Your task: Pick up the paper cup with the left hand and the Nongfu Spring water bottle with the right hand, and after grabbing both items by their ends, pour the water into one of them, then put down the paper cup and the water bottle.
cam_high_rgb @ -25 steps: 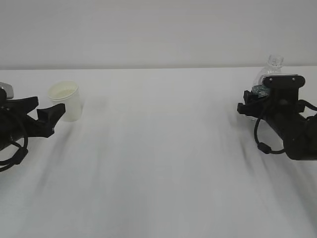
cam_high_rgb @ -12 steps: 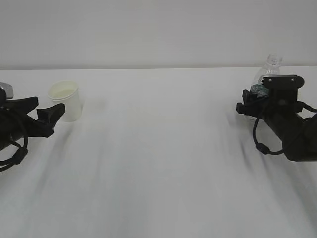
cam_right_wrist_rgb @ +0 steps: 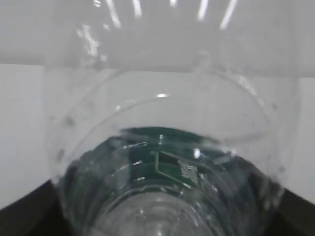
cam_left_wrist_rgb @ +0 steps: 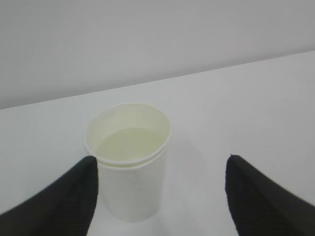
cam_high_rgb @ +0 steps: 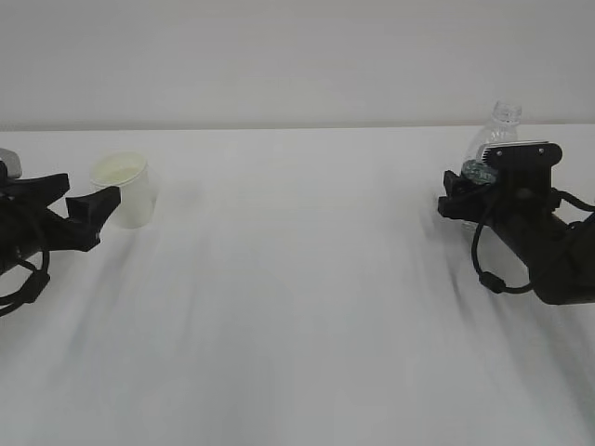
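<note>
Beside the paper cup (cam_high_rgb: 122, 189), the left hand (cam_high_rgb: 82, 206) stands wide; far across the table (cam_high_rgb: 297, 307), the right hand (cam_high_rgb: 465, 186) stands about the Nongfu Spring water bottle (cam_high_rgb: 497, 139).

From the left hand outward: its spread fingers (cam_left_wrist_rgb: 59, 196) flank the cup, one tip just beside the cup's wall, the other well clear, nothing gripped. A good release here, I judge, means backing straight away from the upright cup without brushing it. The right hand's fingers show only as dark corners beside the bottle's base in the wrist view; whether they grip or have let go I cannot tell. Some water (cam_right_wrist_rgb: 162, 196) sits low in the bottle; it stands upright, well right of the cup.
</note>
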`<state>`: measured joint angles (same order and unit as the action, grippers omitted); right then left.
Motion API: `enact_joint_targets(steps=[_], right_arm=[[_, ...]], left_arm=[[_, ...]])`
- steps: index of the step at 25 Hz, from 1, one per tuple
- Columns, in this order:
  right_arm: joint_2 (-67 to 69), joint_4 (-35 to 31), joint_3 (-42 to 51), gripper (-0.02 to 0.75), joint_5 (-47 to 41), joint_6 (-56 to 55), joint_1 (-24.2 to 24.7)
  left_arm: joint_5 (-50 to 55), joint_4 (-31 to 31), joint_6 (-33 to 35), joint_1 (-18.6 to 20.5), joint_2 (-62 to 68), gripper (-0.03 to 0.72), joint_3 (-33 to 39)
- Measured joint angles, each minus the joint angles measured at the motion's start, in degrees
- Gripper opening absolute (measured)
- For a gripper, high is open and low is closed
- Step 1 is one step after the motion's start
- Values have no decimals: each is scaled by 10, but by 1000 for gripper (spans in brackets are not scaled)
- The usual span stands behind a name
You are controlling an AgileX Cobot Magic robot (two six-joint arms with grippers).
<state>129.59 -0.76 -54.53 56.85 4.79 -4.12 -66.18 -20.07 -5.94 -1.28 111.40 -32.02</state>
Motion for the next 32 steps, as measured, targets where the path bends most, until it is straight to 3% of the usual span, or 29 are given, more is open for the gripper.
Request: enact_joint_targets(steps=[32], right_arm=[[-169, 8, 166, 596, -10, 3, 0]], left_arm=[[1, -7, 0, 0, -26, 578, 0]])
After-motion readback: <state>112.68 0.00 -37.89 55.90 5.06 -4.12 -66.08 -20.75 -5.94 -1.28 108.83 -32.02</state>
